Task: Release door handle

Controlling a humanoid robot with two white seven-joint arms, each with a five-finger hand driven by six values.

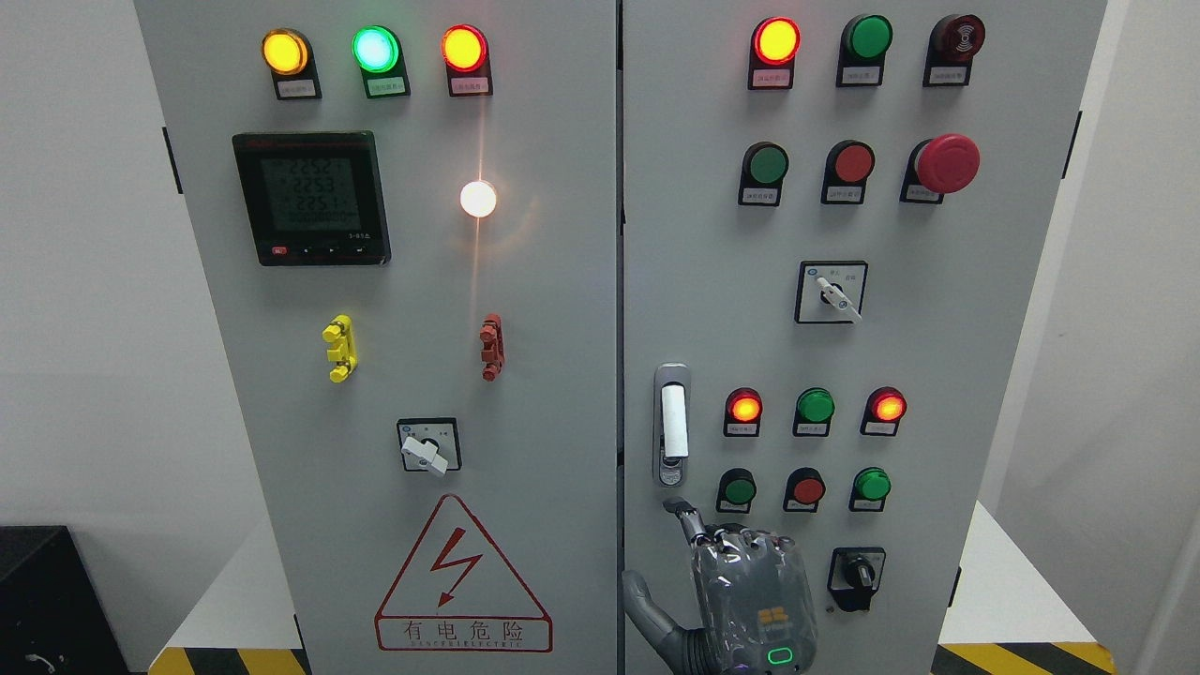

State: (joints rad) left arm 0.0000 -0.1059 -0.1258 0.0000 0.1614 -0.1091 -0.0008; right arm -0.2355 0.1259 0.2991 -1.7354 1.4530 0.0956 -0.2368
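- The door handle (672, 425), a slim upright metal-grey latch with a white grip bar, sits free at the left edge of the right-hand cabinet door (994, 375), just beside the seam between the two doors.
- We see one robot hand (741, 586), grey and wrapped in clear film, rising from the bottom edge just right of the middle; it belongs to the right arm.
- Its back faces us, one finger (684, 520) points up towards the bottom of the handle without touching it, the thumb (647, 609) sticks out to the left, and it holds nothing.
- Near the hand we find a black rotary switch (857, 574) to its right and, above it, two rows of small round lamps: red, green, red lit in the upper row (816, 407), green, red, green in the lower (806, 487).
- Higher on that door we note a white-levered selector switch (832, 292), a big red mushroom button (947, 163) and further round green and red buttons.
- On the left-hand cabinet door (422, 356) we see a black digital meter (311, 197), a glowing white lamp (478, 198), a yellow clip (339, 348), a red clip (490, 346), another selector switch (429, 446) and a red triangular warning sign (462, 577) with a lightning bolt.
- Yellow-and-black hazard stripes (1022, 658) run along the floor at the cabinet's foot.
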